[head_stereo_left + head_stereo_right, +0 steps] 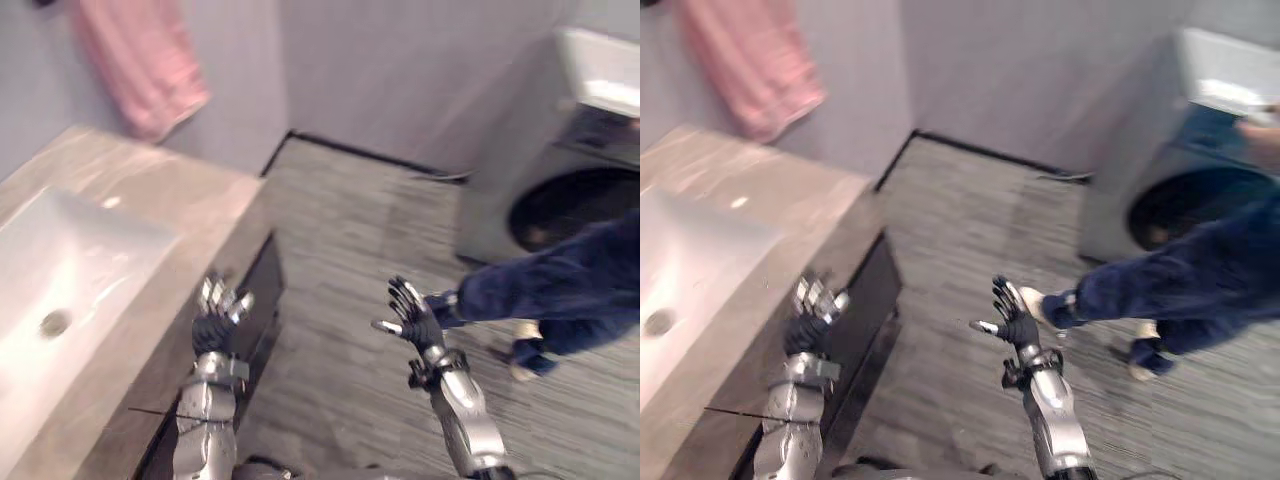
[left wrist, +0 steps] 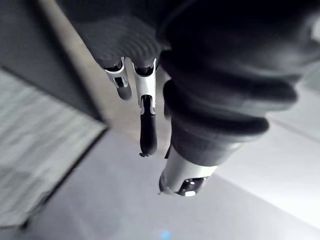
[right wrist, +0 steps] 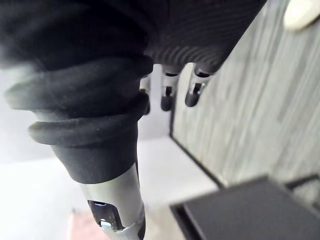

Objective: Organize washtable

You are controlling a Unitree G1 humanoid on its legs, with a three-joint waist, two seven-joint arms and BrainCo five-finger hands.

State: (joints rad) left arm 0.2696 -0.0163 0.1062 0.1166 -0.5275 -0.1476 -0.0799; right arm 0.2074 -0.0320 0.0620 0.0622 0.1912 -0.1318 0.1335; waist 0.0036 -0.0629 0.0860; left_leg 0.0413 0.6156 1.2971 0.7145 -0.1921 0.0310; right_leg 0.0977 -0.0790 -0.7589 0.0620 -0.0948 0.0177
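Your beige stone-look bench (image 1: 190, 200) with its white rectangular sink (image 1: 70, 270) runs along your left, so the left hand (image 1: 215, 322) by its edge sits nearer than the right hand (image 1: 412, 315) out over the grey plank floor (image 1: 350, 230), both with fingers apart, holding nothing.

Left hand (image 1: 214, 325), right by the washtable (image 1: 190, 190) edge: a dark ribbed cover runs over the back and wrist, and the silver fingers (image 1: 222, 298) end in dark tips. Behind it, the left arm (image 1: 205, 420) is silver-grey with a bright metal collar at the wrist. Further out from the washtable, the right hand (image 1: 413, 315) looks mostly black, one silver finger catching the light, on a silver-grey right arm (image 1: 465, 420) with a dark joint at the wrist. Close up, the wrist cover (image 2: 225, 75) shows thick rubbery bellows folds, and the thumb (image 2: 182, 175) is a silver cylinder with a dark glossy end
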